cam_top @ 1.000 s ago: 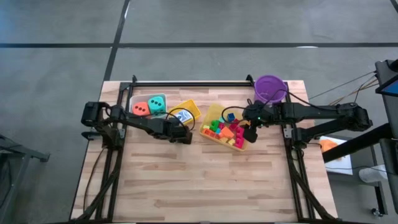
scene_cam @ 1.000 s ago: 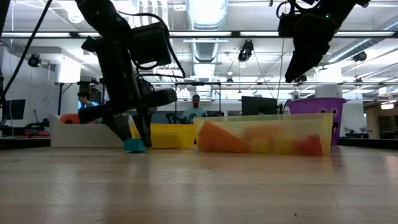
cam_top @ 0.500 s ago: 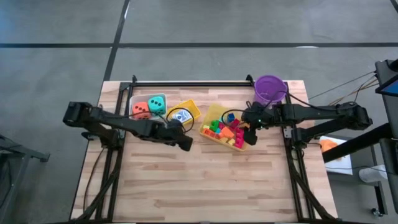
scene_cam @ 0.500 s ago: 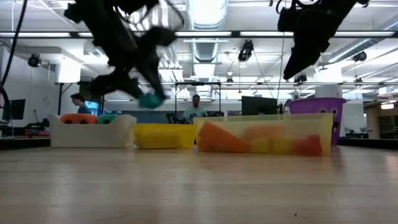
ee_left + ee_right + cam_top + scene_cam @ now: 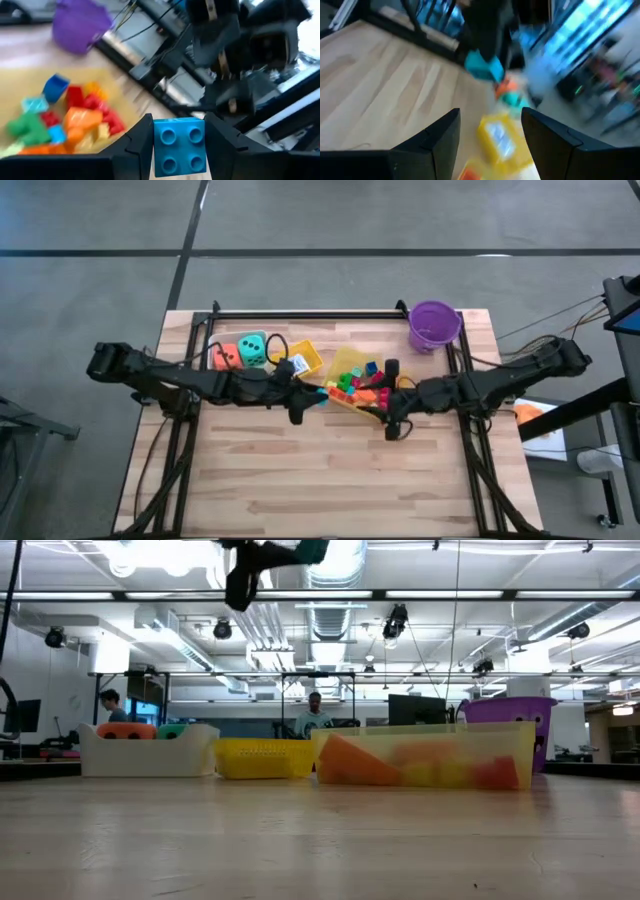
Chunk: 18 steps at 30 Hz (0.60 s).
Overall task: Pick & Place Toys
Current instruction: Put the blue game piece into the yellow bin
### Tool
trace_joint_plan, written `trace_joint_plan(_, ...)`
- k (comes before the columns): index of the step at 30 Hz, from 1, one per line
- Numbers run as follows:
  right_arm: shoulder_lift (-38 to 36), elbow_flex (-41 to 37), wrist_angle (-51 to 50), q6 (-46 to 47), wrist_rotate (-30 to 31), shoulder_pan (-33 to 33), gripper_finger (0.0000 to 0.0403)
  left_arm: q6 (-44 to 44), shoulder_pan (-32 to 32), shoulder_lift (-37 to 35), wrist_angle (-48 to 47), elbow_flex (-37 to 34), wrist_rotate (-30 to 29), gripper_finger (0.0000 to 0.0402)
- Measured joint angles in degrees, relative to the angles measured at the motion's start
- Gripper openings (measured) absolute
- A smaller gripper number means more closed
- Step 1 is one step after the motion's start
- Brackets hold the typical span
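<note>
Left gripper (image 5: 178,150) clamps blue brick (image 5: 178,146) at frame centre; right gripper (image 5: 490,135) open, empty.
Risk: grippers near each other above brick bin (image 5: 345,363); collision could knock brick loose.

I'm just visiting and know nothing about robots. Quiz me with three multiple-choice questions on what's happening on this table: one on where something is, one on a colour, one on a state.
1. Where is the purple bucket?
A. at the table's far right corner
B. inside the clear bin
C. on the floor

2. What colour is the brick in the left gripper?
A. red
B. blue
C. yellow

3. What state is the right gripper in?
A. shut on a die
B. holding a card box
C. open, holding nothing

Answers:
1 A, the high view shows it standing on the wood by the far right corner.
2 B, the left wrist view shows a blue studded brick clamped between the fingers.
3 C, the right wrist view shows its fingers apart with nothing held between them.
</note>
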Motion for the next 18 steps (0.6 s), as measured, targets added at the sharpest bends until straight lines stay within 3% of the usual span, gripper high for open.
trace_joint_plan(6, 6.27, 0.0, 17.7, -11.56, 10.95, 2.77, 0.0209, 5.81, 0.0, 0.0, 7.55, 0.4, 0.2, 0.0127)
trace_joint_plan(14, 14.62, 2.1, 28.65, -17.4, 12.37, 2.98, 0.0209, 10.51, 0.04, 0.0, 9.49, 3.01, 2.37, 0.0127)
trace_joint_plan(18, 17.68, 4.47, 33.75, -19.72, 18.27, 2.98, 0.0209, 11.34, 0.07, 0.0, 9.27, 3.79, 2.78, 0.0127)
